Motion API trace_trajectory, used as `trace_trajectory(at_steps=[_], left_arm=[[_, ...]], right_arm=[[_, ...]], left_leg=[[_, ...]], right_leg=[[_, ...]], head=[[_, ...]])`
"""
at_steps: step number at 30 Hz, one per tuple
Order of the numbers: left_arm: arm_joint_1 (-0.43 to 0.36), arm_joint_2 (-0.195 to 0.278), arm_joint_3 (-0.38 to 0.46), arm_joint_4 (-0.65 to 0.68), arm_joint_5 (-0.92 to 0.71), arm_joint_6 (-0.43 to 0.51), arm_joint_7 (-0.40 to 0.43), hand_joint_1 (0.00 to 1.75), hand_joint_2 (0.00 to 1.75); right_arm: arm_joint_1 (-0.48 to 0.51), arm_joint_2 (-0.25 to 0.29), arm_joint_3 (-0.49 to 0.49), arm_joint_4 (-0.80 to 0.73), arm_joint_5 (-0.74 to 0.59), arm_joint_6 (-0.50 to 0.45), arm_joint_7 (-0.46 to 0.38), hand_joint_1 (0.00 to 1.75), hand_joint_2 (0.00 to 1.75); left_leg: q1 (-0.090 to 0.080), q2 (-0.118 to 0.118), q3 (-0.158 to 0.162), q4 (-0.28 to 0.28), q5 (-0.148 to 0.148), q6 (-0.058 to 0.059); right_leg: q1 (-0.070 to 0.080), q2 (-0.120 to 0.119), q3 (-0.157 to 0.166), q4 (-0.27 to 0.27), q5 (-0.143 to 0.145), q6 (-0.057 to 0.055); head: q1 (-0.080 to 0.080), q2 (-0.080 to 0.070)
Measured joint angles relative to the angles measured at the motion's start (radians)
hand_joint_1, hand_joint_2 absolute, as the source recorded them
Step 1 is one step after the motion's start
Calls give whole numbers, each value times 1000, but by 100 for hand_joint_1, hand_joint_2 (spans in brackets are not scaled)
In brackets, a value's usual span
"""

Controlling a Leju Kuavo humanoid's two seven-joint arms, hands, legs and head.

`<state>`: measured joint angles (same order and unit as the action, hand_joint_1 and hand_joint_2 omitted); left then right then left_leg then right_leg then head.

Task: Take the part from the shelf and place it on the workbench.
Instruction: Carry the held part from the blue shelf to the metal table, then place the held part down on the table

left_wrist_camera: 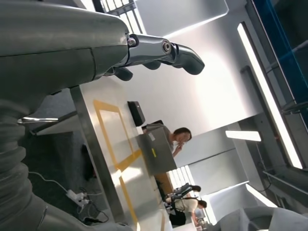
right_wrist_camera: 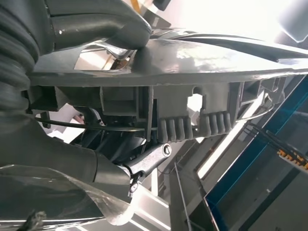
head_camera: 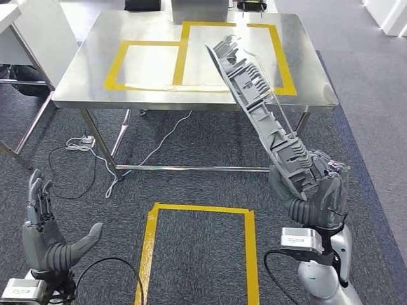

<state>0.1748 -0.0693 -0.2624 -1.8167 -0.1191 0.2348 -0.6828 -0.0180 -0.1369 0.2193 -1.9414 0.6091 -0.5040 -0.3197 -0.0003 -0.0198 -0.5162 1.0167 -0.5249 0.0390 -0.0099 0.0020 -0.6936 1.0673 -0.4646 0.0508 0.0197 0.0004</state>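
Note:
My right hand (head_camera: 314,194) grips the lower end of a long grey ribbed plastic part (head_camera: 261,111). The part slants up and to the left, and its far end hangs over the steel workbench (head_camera: 144,89), above the yellow tape rectangles (head_camera: 269,38). In the right wrist view the part (right_wrist_camera: 188,82) runs across the frame, clamped between the thumb (right_wrist_camera: 105,19) and the darker fingers (right_wrist_camera: 148,161). My left hand (head_camera: 46,235) hovers low at the left over the carpet, fingers spread, holding nothing. The left wrist view has the left hand (left_wrist_camera: 72,48) with fingers stretched out.
A yellow tape rectangle (head_camera: 201,254) marks the carpet before the workbench. White cables and a power strip (head_camera: 86,143) lie under the bench. A second table (head_camera: 28,38) stands at the far left. People (left_wrist_camera: 178,137) are seated beyond the workbench.

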Motion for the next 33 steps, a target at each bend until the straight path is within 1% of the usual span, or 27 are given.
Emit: trace_trajectory(at_steps=[1, 2, 4, 5, 7, 8, 9, 10, 11, 12, 13, 15, 16, 17, 19, 20, 22, 23, 25, 26, 27, 28, 29, 30, 31, 32, 33], left_arm=[[-1, 0, 0, 1, 0, 0, 0, 0, 175], [-1, 0, -1, 1, 0, -1, 1, 0, 175], [-3, -1, -1, 2, -1, -1, 1, 0, 175], [-3, -1, -2, 2, -1, -1, 0, 0, 175], [-5, 0, -2, 2, -1, 0, 0, 0, 175], [-5, 0, -2, 3, -1, 0, 0, 0, 175], [-4, 0, -2, 3, -1, 0, 0, 0, 175], [-4, 0, -2, 4, -1, 0, 0, 0, 175], [-4, 0, -2, 5, -1, 0, 0, 0, 175], [-4, 0, -2, 5, -1, 0, 0, 0, 175], [-4, 0, -2, 6, -1, 0, 0, 0, 175], [-4, 1, -2, 7, -1, 0, 0, 0, 175], [-3, 2, -2, 8, -1, 0, 0, 0, 175], [-2, 2, -2, 9, -1, 0, 0, 0, 175], [-2, 2, -3, 11, -1, 0, 0, 0, 175], [-3, 2, -3, 10, -1, 0, 0, 0, 175], [-5, 0, -4, 10, -2, -2, 0, 0, 175], [-5, 0, -4, 10, -2, -3, 0, 0, 175], [-4, 0, -6, 10, -2, -5, 0, 0, 175], [-4, 0, -7, 10, -2, -6, 0, 0, 175], [-4, 0, -7, 10, -2, -6, 0, 0, 175], [-4, 0, -7, 10, -2, -7, 0, 0, 175], [-4, 0, -7, 10, -2, -8, 0, 0, 175], [-4, 0, -7, 11, -2, -8, 0, 0, 175], [-5, 0, -8, 11, -2, -9, 0, 0, 175], [-5, 0, -8, 12, -2, -10, 0, 0, 175], [-6, 0, -9, 13, -2, -12, 0, 0, 175]], right_arm=[[0, 0, -2, 1, -1, 0, 0, 175, 175], [-1, 0, -4, 2, -2, 1, 0, 175, 175], [-1, 0, -9, 3, -2, 1, 0, 175, 175], [-2, 0, -12, 3, -2, 1, 0, 175, 175], [-6, 0, -19, 4, -4, 1, 1, 175, 175], [-9, 0, -22, 4, -5, 1, 1, 175, 175], [-12, 0, -24, 4, -6, 1, 1, 175, 175], [-13, -1, -27, 4, -7, 1, 1, 175, 175], [-15, -1, -30, 4, -8, 1, 2, 175, 175], [-16, -1, -32, 5, -8, 1, 3, 175, 175], [-17, 0, -35, 5, -8, 1, 3, 175, 175], [-25, 0, -40, 9, -10, 3, 4, 175, 175], [-31, 0, -43, 12, -11, 5, 4, 175, 175], [-36, -1, -46, 15, -13, 7, 6, 175, 175], [-44, -1, -52, 18, -13, 9, 10, 175, 175], [-47, -2, -55, 19, -12, 10, 12, 175, 175], [-58, -3, -59, 21, -9, 11, 14, 175, 175], [-62, -4, -61, 23, -8, 12, 14, 175, 175], [-66, -5, -67, 28, -8, 13, 19, 175, 175], [-67, -6, -71, 31, -9, 14, 22, 175, 175], [-67, -8, -74, 35, -10, 14, 24, 175, 175], [-67, -9, -76, 39, -11, 15, 26, 175, 175], [-68, -10, -76, 41, -12, 15, 27, 175, 175], [-68, -11, -77, 44, -12, 15, 27, 175, 175], [-69, -12, -78, 46, -12, 15, 26, 175, 175], [-70, -13, -81, 47, -13, 15, 26, 175, 175], [-72, -14, -85, 48, -13, 15, 26, 175, 175]], left_leg=[[-1, 0, 7, -1, -11, -6], [-2, 0, 13, -1, -17, -11], [-1, 1, 16, 14, -16, -22], [-1, 2, 5, 46, -7, -28], [2, 4, -59, 155, -7, -38], [3, 5, -100, 214, -25, -42], [5, 6, -139, 259, -56, -45], [6, 6, -171, 284, -89, -47], [7, 6, -190, 283, -111, -48], [7, 6, -199, 260, -110, -47], [7, 7, -199, 215, -79, -45], [3, 7, -194, 104, 49, -35], [0, 8, -193, 66, 98, -30], [-2, 8, -192, 43, 125, -23], [-4, 7, -174, 28, 116, -9], [-2, 7, -160, 19, 112, -1], [1, 6, -133, 8, 101, 9], [2, 6, -121, 5, 91, 12], [2, 4, -94, 3, 66, 15], [1, 2, -77, 3, 51, 15], [1, 0, -58, 3, 36, 14], [0, -2, -38, 3, 20, 13], [-1, -2, -19, 2, 3, 12], [-4, -3, 0, 4, -14, 9], [-5, -3, 13, 3, -29, 5], [-6, -4, 25, 1, -41, -1], [-6, -5, 35, 3, -45, -6]], right_leg=[[3, -1, 8, -33, 40, -9], [5, -1, 14, -46, 54, -18], [5, 2, 36, -48, 43, -33], [3, 2, 48, -51, 35, -39], [-1, 1, 78, -55, 16, -48], [-1, 0, 91, -56, 4, -51], [-1, 1, 104, -56, -7, -52], [-1, 2, 118, -56, -19, -53], [-1, 3, 135, -56, -32, -52], [-1, 4, 154, -56, -47, -51], [-1, 5, 173, -56, -62, -49], [0, 7, 201, -55, -90, -41], [1, 8, 207, -56, -104, -34], [2, 9, 216, -55, -112, -27], [1, 9, 226, -51, -110, -13], [1, 8, 221, -29, -99, -8], [0, 6, 158, 68, -88, -2], [0, 6, 111, 133, -103, 1], [0, 6, 27, 216, -176, 4], [0, 6, 1, 221, -211, 4], [0, 6, -11, 199, -223, 4], [0, 6, -16, 156, -204, 2], [1, 5, -15, 95, -143, -2], [2, 5, -14, 38, -67, -6], [5, 5, -7, -2, -5, -12], [7, 6, -1, -26, 39, -18], [9, 6, 7, -32, 48, -24]], head=[[0, 0], [0, 0], [0, 0], [0, 0], [-2, 0], [-4, 0], [-4, 0], [-4, 0], [-4, 0], [-4, 0], [-4, 0], [-5, 0], [-6, 0], [-6, 0], [-6, 0], [-6, 0], [-3, 0], [-2, 0], [-1, 0], [-1, 0], [-1, 0], [0, 0], [0, 0], [-1, 0], [-1, 0], [-1, 0], [-1, 0]])
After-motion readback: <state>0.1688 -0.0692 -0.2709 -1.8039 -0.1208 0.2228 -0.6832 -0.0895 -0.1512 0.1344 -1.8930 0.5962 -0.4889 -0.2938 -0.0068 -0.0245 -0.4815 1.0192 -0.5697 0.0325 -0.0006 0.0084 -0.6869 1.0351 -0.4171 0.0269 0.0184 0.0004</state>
